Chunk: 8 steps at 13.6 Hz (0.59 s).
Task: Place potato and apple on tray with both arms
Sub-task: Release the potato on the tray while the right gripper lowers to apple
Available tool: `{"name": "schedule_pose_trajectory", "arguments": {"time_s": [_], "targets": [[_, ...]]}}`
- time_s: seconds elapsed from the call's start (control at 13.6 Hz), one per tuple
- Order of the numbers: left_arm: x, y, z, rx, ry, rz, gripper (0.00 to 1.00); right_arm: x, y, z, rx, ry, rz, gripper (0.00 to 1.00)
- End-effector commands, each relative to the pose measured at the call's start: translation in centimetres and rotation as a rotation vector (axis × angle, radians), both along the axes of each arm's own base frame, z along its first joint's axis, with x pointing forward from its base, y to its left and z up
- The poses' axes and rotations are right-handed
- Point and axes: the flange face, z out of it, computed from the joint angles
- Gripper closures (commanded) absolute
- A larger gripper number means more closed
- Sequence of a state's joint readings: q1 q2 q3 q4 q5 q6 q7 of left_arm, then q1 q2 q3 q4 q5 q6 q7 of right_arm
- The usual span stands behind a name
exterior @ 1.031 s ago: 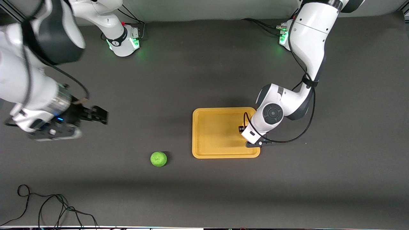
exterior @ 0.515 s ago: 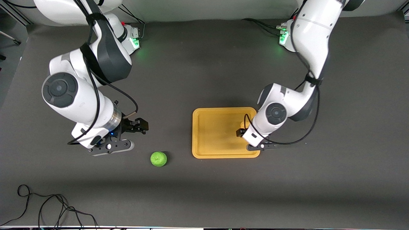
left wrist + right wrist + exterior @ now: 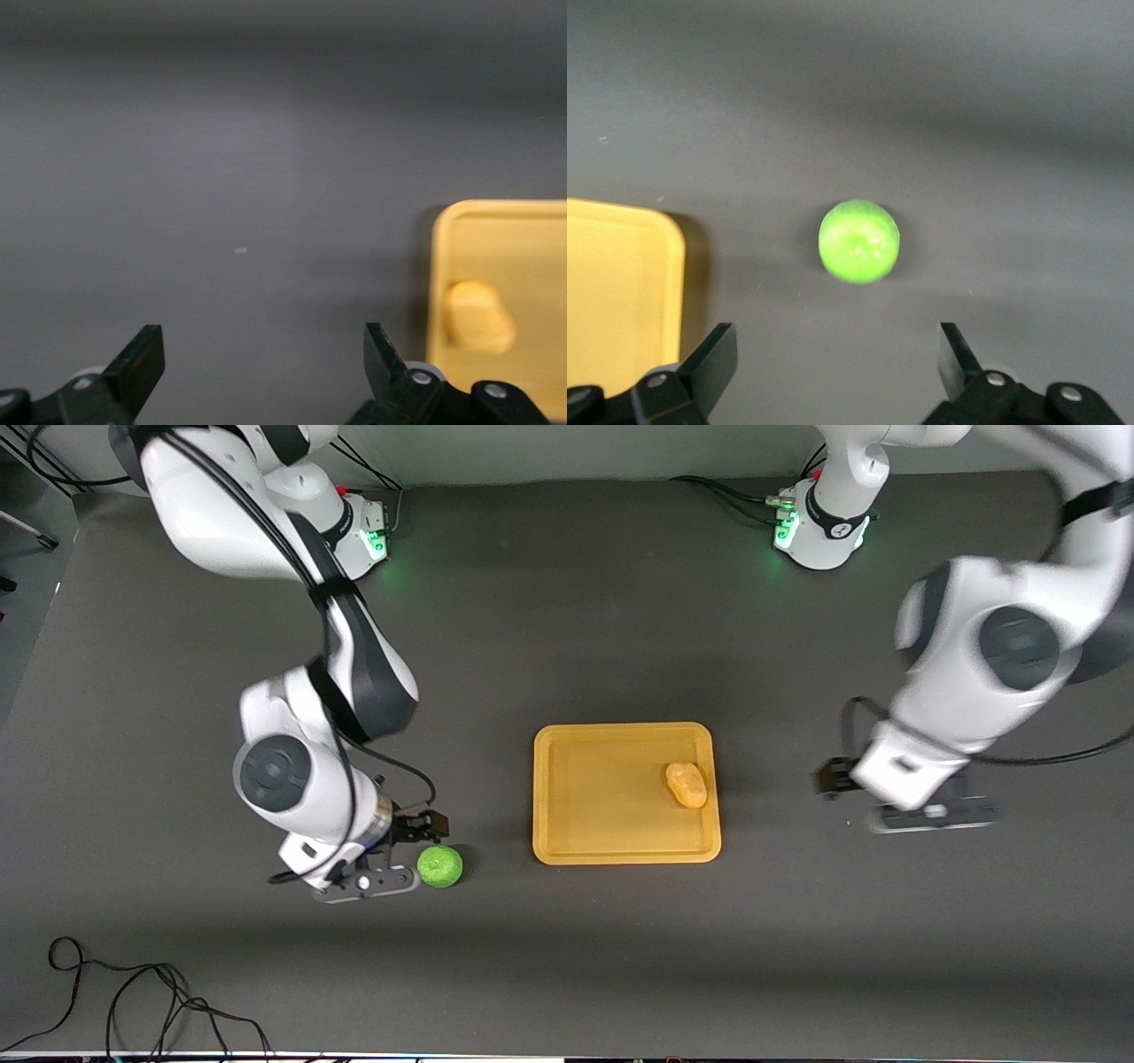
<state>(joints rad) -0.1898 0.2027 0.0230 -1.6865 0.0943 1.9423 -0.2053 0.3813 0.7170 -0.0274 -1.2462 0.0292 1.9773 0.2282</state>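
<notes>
At the right arm's end of the table, the right gripper [image 3: 425,834] is still high over the mat just beside the apple [image 3: 440,866], not yet squarely above it. Its wrist view shows the fingers [image 3: 713,359] spread wide with nothing between them, and the apple [image 3: 859,241] ahead of the gap, apart from both fingers. The apple sits on the bare mat, near the tray [image 3: 549,850] but off it, slightly nearer the front camera than the tray's near rim.

The tray lies mid-table. The potato [image 3: 687,784] rests inside it, close to the rim on the left arm's side, so that half of the task looks done.

Toward the left arm's end, the left gripper [image 3: 828,779] is over bare mat, apart from the tray. Its wrist view shows the fingers [image 3: 142,359] wide apart and empty, with the tray's corner [image 3: 452,230] and the potato [image 3: 478,317] off to one side. This arm appears finished with its part.

The step in hand, as I judge it, is the apple pickup. The next move calls for centring the open fingers over the apple, lowering until they straddle its widest part, and closing gently, since a round fruit can roll away if one finger touches first. Then lift it and carry it to the free part of the tray, away from the potato.
</notes>
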Motion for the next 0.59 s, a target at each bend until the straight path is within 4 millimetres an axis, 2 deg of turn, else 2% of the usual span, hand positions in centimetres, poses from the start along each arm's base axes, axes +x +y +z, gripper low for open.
{"name": "schedule_pose_trajectory", "arguments": {"time_s": [0.0, 0.07, 0.22, 0.29, 0.52], "targets": [[-3.4, 3.9, 2.1, 0.021, 0.025, -0.084, 0.00, 0.6, 0.0, -3.7, 0.017, -0.018, -0.022, 0.00], [-3.7, 4.5, 2.8, 0.020, 0.022, -0.101, 0.00, 0.9, 0.2, -5.6, 0.019, -0.030, -0.021, 0.00], [-3.6, 4.5, 3.2, 0.000, 0.013, -0.108, 0.00, 1.3, 0.3, -9.1, 0.025, -0.049, -0.022, 0.00], [-3.6, 4.6, 3.3, -0.015, 0.014, -0.118, 0.00, 1.3, 0.3, -10.3, 0.025, -0.053, -0.023, 0.00], [-3.3, 7.0, 3.2, -0.057, 0.017, -0.121, 0.00, 1.0, -0.2, -13.4, 0.020, -0.048, -0.028, 0.00]]}}
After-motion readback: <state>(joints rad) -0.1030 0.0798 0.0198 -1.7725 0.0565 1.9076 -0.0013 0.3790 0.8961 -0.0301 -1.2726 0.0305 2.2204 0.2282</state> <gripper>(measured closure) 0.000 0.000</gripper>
